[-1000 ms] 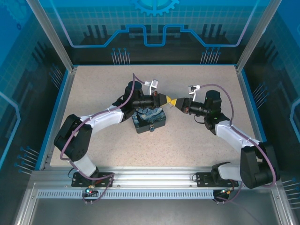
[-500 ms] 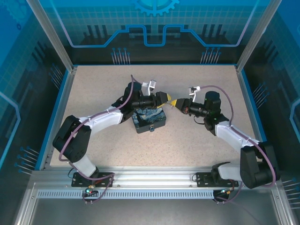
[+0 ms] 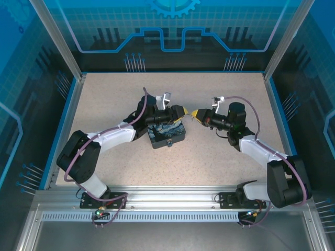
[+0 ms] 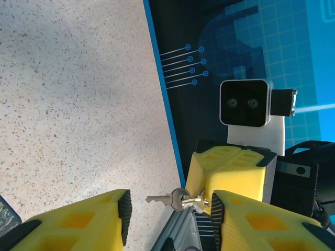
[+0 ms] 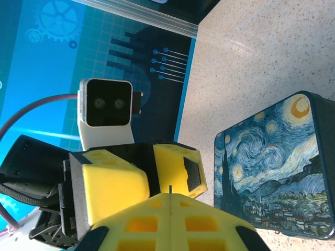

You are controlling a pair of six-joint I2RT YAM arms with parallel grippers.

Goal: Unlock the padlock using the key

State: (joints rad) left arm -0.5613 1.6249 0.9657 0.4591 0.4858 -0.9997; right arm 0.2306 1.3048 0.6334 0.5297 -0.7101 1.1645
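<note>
The key [image 4: 166, 199], a small silvery pair on a ring, sticks out sideways from the tip of my right gripper [image 3: 195, 113], which is shut on it. In the right wrist view only its thin edge [image 5: 171, 188] shows above the closed yellow fingers. My left gripper [image 4: 170, 217] stands open around the key, which lies nearer one pad and is not clamped. Both tips meet in the air just behind the Starry Night box [image 3: 166, 133]. The tiny padlock [image 3: 169, 141] shows as a small bluish bit at the box's near edge.
The painted box [image 5: 275, 167] sits on the speckled table [image 3: 220, 157] under the left gripper. A blue rim [image 3: 68, 120] and clear walls bound the table. The right wrist camera housing [image 4: 245, 102] faces my left gripper.
The left gripper went from shut to open and drew back slightly to the left, away from the right gripper's tip. The key stayed with the right gripper.
</note>
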